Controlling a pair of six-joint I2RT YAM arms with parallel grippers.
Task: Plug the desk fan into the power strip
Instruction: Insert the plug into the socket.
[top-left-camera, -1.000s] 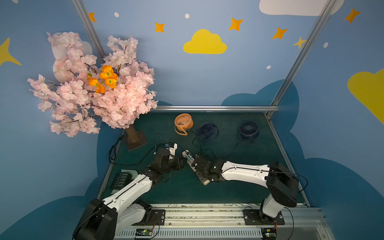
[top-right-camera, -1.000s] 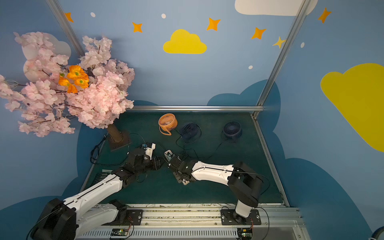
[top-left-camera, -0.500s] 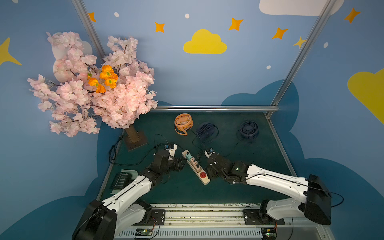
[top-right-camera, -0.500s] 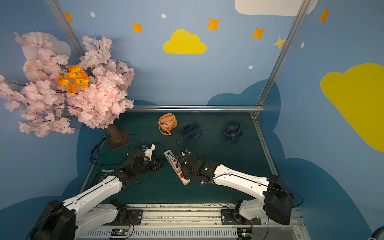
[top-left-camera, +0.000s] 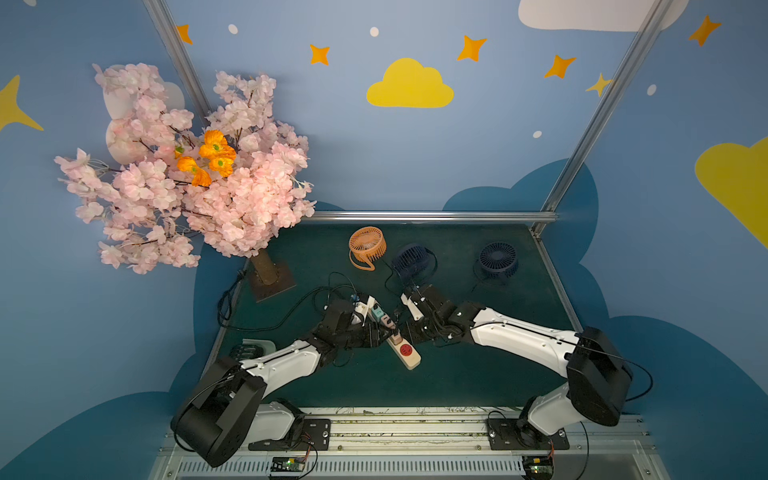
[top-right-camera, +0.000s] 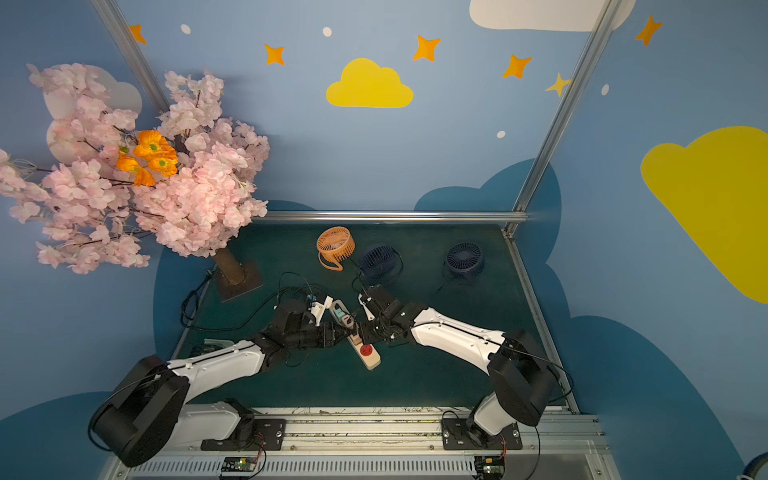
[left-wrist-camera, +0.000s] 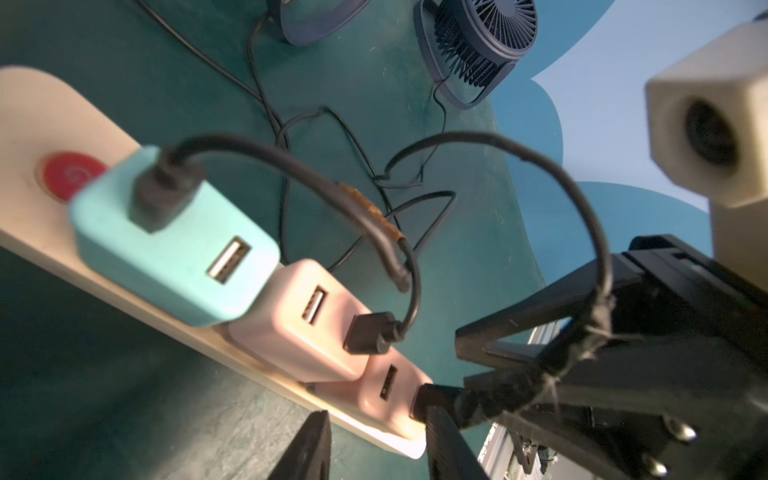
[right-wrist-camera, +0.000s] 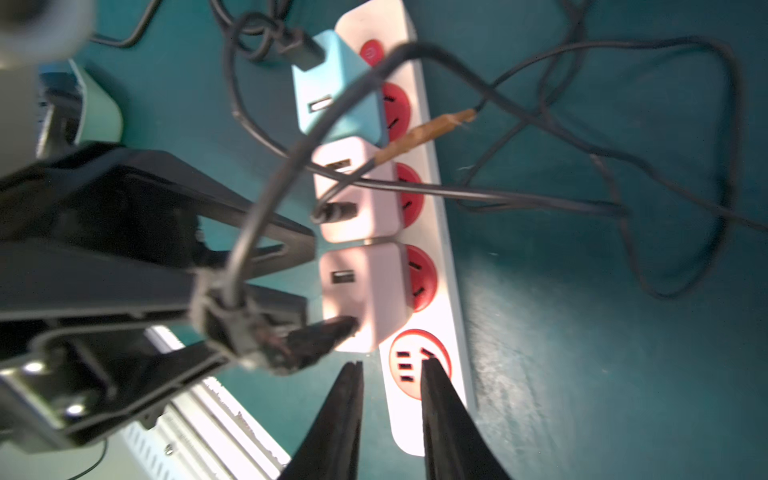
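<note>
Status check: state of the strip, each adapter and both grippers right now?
power strip: three sockets taken, end socket empty
teal adapter: plugged in, cable attached
middle pink adapter: plugged in, cable attached
end pink adapter: plugged in, black plug at its port, seating unclear
left gripper: open
right gripper: open

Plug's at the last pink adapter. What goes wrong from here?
1. The black USB plug looks tilted, not seated, at the pink adapter; pushing may jam it.
2. The looped cable hangs between left claw and right claw and could snag.
3. Right claw, over the power strip, may shift it.
</note>
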